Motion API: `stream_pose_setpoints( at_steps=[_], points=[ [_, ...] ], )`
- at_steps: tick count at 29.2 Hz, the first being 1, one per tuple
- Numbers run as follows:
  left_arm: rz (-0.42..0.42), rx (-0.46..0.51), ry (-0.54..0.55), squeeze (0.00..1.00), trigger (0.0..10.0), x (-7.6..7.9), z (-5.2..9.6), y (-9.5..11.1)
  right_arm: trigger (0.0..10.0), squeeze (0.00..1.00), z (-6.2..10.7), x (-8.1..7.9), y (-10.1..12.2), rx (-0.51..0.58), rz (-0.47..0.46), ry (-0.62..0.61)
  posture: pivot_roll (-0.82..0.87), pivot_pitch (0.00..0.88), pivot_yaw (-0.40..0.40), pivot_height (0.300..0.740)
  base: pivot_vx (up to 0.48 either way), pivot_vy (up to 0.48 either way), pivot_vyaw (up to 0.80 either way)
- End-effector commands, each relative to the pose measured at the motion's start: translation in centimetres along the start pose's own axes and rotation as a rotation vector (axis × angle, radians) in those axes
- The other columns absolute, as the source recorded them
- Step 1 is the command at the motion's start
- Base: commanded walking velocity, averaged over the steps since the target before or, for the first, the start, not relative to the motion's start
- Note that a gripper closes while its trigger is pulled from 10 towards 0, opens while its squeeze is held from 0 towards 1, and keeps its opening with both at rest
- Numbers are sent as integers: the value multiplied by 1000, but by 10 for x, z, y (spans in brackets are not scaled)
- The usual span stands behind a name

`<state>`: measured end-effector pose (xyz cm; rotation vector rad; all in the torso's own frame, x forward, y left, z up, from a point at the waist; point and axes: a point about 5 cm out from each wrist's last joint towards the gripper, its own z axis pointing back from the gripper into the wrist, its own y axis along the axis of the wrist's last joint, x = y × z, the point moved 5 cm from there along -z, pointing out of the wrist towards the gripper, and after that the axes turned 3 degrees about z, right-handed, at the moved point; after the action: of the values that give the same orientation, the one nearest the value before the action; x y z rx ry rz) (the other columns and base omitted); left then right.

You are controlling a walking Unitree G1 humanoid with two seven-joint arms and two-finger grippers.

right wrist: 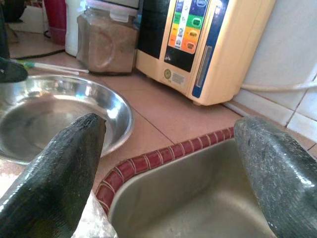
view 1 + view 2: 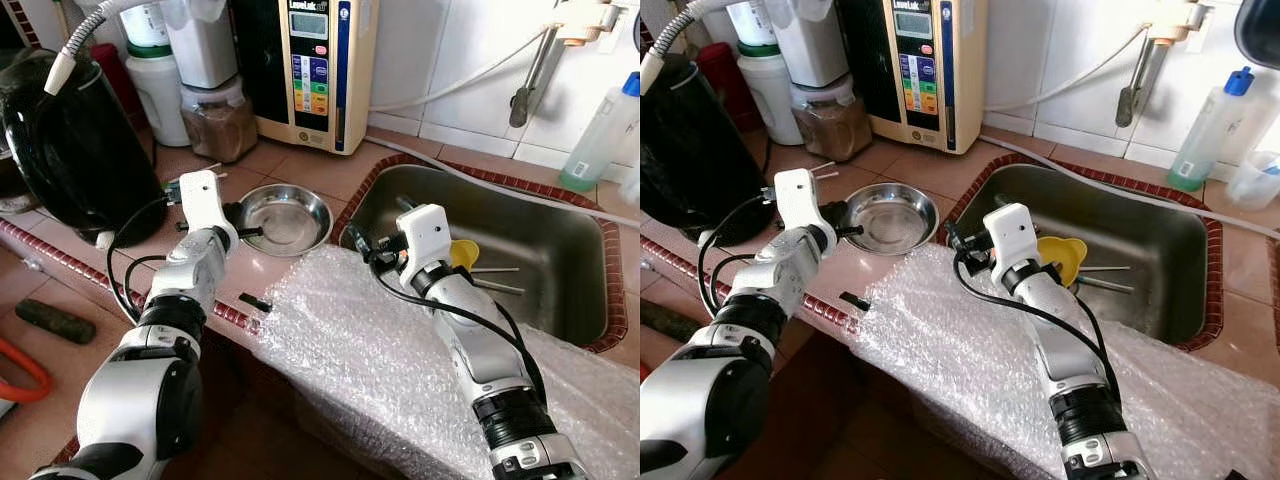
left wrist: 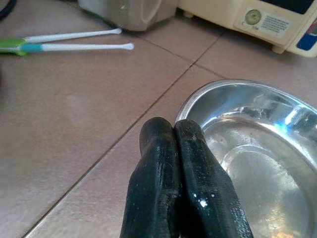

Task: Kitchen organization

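I think I'm holding the round shiny steel bowl [image 2: 287, 218], which sits on the tiled counter [image 2: 330, 165], at nine o'clock from the steel sink [image 2: 560, 260]. My left gripper [image 3: 176, 136] is pinched tight on its rim, and my right gripper [image 1: 168, 148] gapes wide and empty over the sink's edge.

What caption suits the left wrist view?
Shut left end effector at the rim of a steel bowl on the tiled counter.
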<state>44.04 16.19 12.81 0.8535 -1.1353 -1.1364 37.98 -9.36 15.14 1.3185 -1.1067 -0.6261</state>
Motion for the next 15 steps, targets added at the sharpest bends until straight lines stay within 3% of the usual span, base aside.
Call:
stream_pose_setpoints(
  at_steps=[1,9,13,14,15],
  points=[
    [-13,17,14,0,0,-5,1,5,10000,839,-4,1,5,15,5,6,-3,0,39,740,0,0,0],
    [-24,17,22,0,0,-6,3,4,10000,843,-5,1,4,12,9,13,-3,0,34,740,0,0,0],
    [-40,-35,13,0,0,-7,6,-15,10000,843,-6,1,3,8,9,12,-3,0,33,740,0,0,0],
    [-16,-59,8,1000,6275,-7,7,-24,10000,839,-6,1,3,7,9,13,-4,0,31,740,0,0,0],
    [-7,-67,5,1000,6275,-7,8,-28,10000,839,-6,1,3,6,9,13,-4,0,31,740,0,0,0]
  ],
)
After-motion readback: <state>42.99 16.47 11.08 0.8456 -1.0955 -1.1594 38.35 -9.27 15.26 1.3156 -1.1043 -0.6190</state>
